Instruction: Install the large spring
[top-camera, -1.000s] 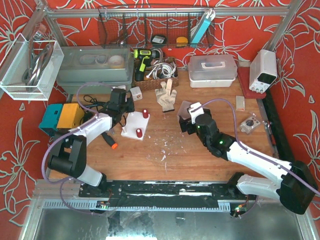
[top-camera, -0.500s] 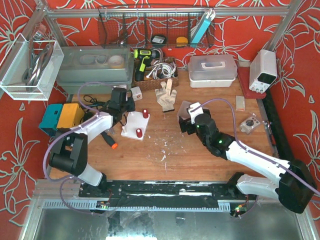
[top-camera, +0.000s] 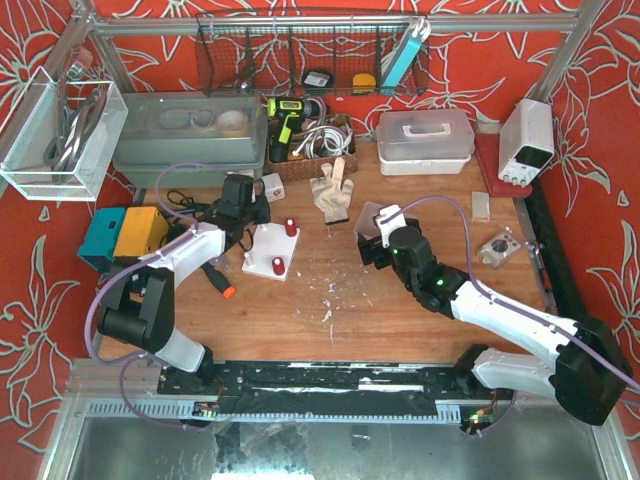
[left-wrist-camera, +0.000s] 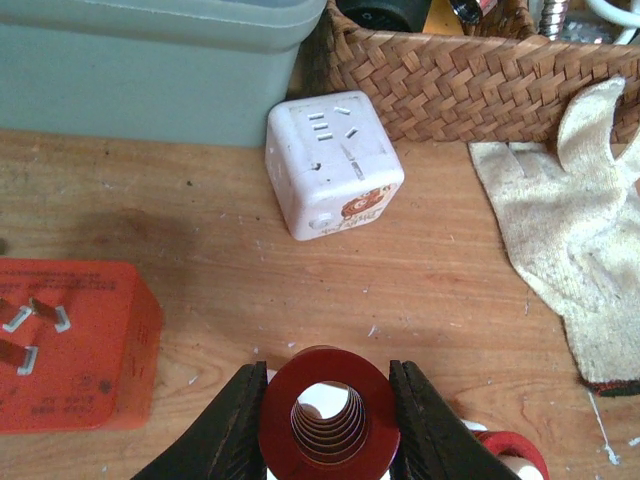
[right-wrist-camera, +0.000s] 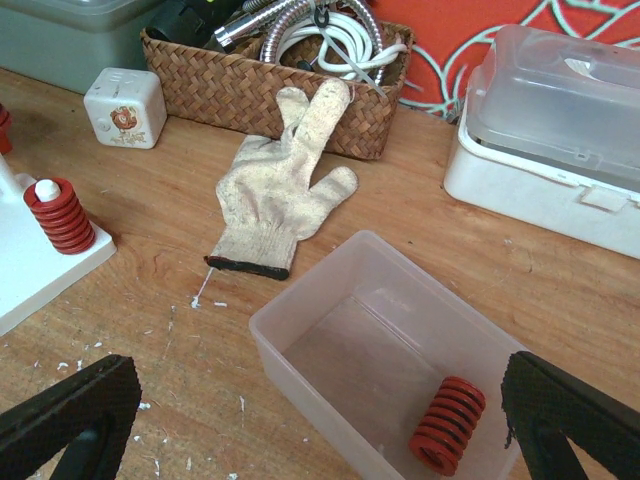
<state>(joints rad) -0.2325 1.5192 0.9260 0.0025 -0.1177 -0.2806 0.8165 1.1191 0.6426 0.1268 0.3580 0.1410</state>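
My left gripper (left-wrist-camera: 325, 405) is shut on a large red spring (left-wrist-camera: 325, 420), seen end-on, with something white showing through its bore. In the top view the left gripper (top-camera: 243, 215) is at the far left corner of the white base (top-camera: 268, 252), which carries two red springs on pegs (top-camera: 291, 227) (top-camera: 277, 266). My right gripper (right-wrist-camera: 320, 440) is open above a clear plastic box (right-wrist-camera: 300, 300) that holds one more red spring (right-wrist-camera: 447, 425). In the top view the right gripper (top-camera: 374, 243) is over that box (top-camera: 370, 213).
A white power cube (left-wrist-camera: 333, 165), an orange plug block (left-wrist-camera: 70, 340), a work glove (left-wrist-camera: 570, 230) and a wicker basket (left-wrist-camera: 460, 70) lie behind the base. A grey bin (top-camera: 185, 135) and white lidded box (top-camera: 425, 140) stand at the back. An orange-tipped tool (top-camera: 220, 280) lies left.
The left arm has shifted only very slightly by the base; the spring stays in its grip. The right arm has not visibly moved.
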